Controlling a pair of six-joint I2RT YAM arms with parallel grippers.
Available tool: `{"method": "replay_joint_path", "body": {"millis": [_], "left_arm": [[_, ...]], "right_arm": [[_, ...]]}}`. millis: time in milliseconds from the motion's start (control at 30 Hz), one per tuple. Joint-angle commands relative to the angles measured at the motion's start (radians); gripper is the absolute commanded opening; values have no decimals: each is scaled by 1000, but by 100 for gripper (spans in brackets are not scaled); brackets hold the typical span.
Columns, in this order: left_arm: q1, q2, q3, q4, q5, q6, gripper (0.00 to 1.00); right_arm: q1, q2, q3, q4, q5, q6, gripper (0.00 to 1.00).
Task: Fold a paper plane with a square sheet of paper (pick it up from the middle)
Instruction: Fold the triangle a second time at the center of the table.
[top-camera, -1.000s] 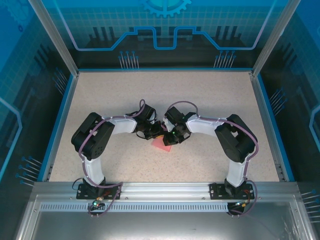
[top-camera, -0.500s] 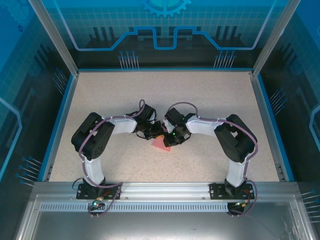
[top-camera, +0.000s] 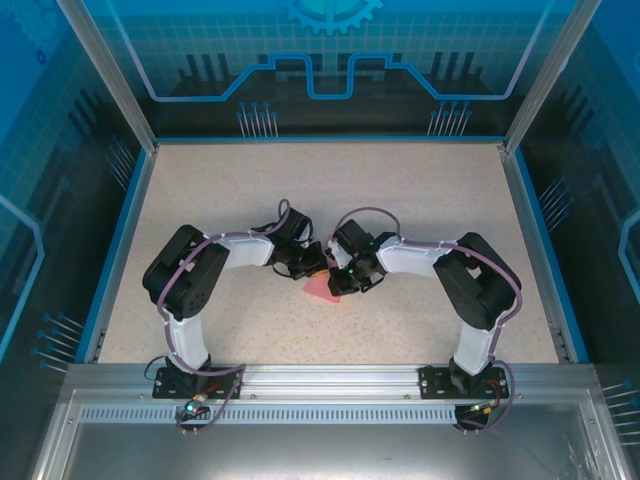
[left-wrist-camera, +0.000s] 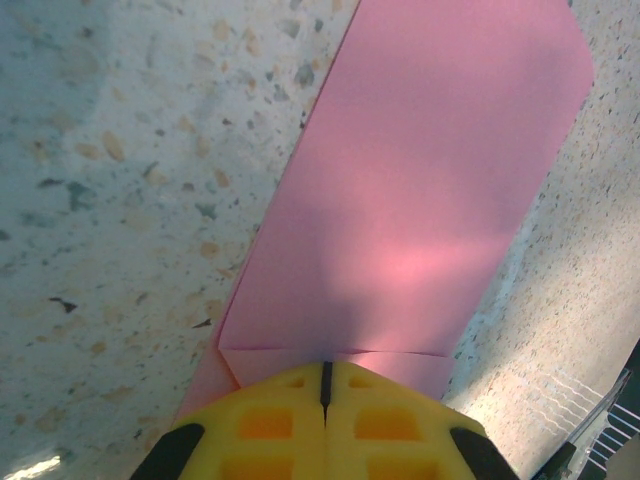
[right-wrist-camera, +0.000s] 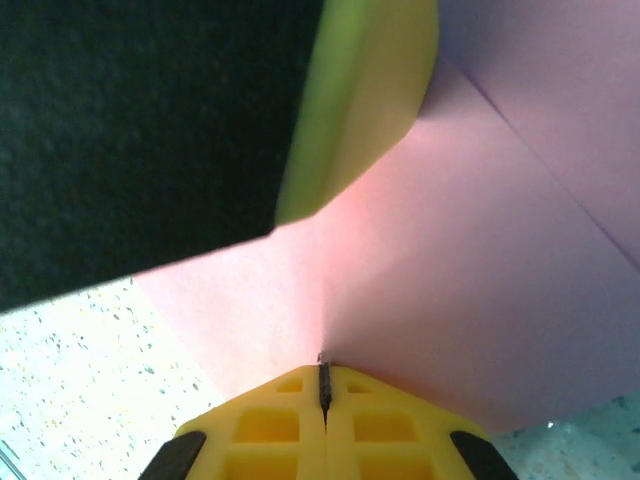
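The pink sheet of paper (top-camera: 320, 291) lies folded on the speckled table (top-camera: 400, 190) between the two arms. In the left wrist view the paper (left-wrist-camera: 420, 200) is a long flat band with a cross crease near my left gripper (left-wrist-camera: 325, 365), whose shut yellow tips rest on top of it. My right gripper (right-wrist-camera: 323, 365) is shut on the paper (right-wrist-camera: 450, 280), and a raised crease runs up from its tips. A left finger (right-wrist-camera: 365, 100) stands on the sheet just beyond. From above, the left gripper (top-camera: 322, 267) and right gripper (top-camera: 335, 285) nearly touch. The paper plane is so far only this folded sheet.
Blue rails (top-camera: 120, 240) border the table on the left, right and back, with dark, blue-patterned walls above them. The arm bases (top-camera: 195, 378) sit on the metal beam at the near edge. Bare tabletop (top-camera: 330, 190) stretches behind the grippers.
The right gripper has crept slightly toward the near right over the paper, and its elbow has shifted right. The left arm has stayed put.
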Motion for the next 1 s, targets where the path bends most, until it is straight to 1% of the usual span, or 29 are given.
{"method": "replay_joint_path", "body": {"millis": [0, 133, 267, 433, 533, 767, 967], "left_arm": [[-7, 92, -49, -145, -142, -21, 0], [-7, 92, -49, -146, -141, -22, 0], [-7, 92, -49, -140, -136, -21, 0], [-7, 91, -48, -136, -132, -23, 0], [-6, 89, -49, -134, -127, -24, 0], [-8, 95, -48, -128, -118, -28, 0], [-6, 95, -49, -125, -118, -30, 0]], "right_arm": [[42, -13, -73, -143, -37, 7, 4], [44, -59, -120, -135, -43, 21, 4], [41, -127, -121, -139, -18, 22, 4], [40, -186, -62, -110, 17, 37, 4], [41, -163, -33, -76, 27, 59, 4], [44, -50, 19, 13, 25, 124, 4], [43, -10, 8, 4, 45, 128, 3]]}}
